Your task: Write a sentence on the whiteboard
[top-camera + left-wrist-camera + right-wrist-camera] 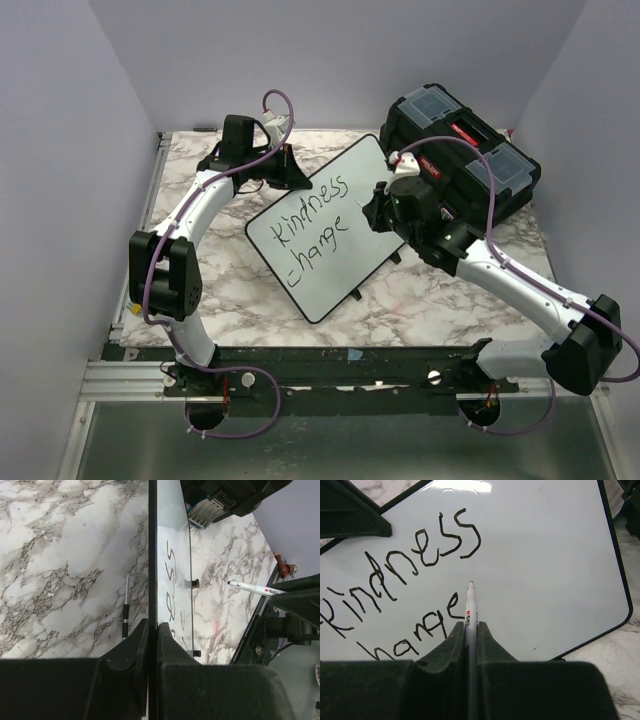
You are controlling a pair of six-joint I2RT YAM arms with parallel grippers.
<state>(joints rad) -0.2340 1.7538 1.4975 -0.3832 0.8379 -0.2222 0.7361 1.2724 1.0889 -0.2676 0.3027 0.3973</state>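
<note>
Right gripper [471, 630] clamped on marker [469, 602], tip just past lettering [431, 624]; I see bare board [545, 555] rightward. Left gripper [153, 626] pinches board edge.

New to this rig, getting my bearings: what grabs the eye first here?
The tilted whiteboard mid-table, its lettering reading "kindness change". The right hand grips a white marker, tip by the final "e", while the left hand clamps the board's edge. A black toolbox sits back right.
</note>
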